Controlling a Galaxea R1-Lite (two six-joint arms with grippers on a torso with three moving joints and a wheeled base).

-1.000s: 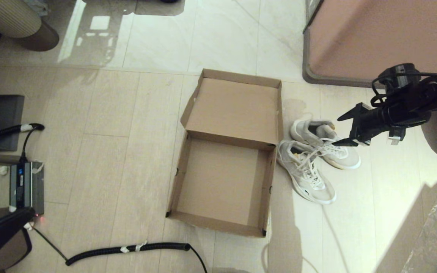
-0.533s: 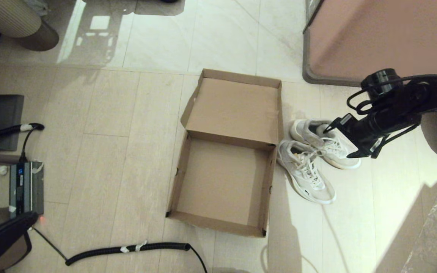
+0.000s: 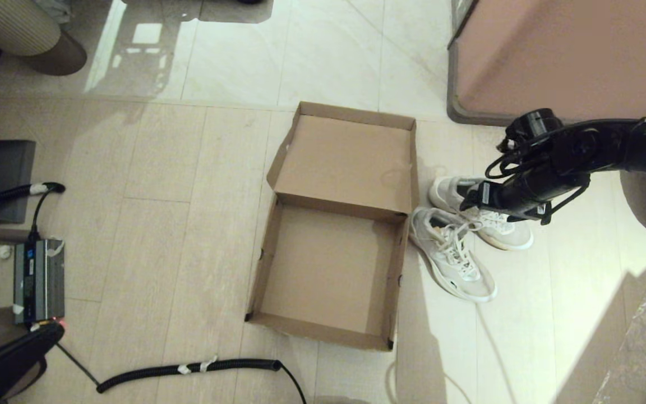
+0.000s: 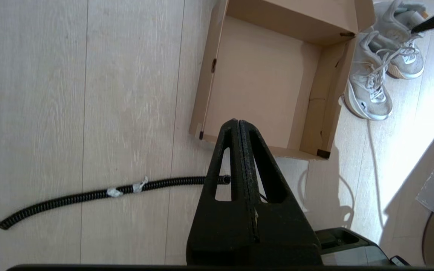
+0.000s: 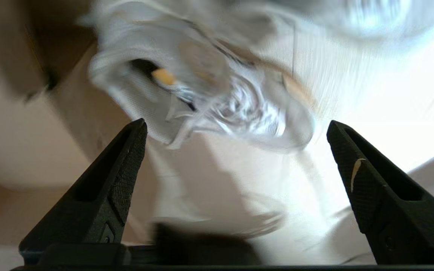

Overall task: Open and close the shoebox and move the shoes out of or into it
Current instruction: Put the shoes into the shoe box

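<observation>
- Two shoes [image 3: 465, 241] lie on the floor, just right of the open, empty shoebox [image 3: 334, 264].
- Right tool [image 5: 236, 131] hangs over them, spread wide, holding nothing.
- Left tool [image 4: 239, 128] parked near-left, clenched.

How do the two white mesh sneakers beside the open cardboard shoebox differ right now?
The nearer white mesh sneaker lies against the brown cardboard shoebox; the farther white mesh sneaker lies beyond it, apart from the box. The open right gripper hovers over the farther one only. Both are laced, on the floor.
</observation>
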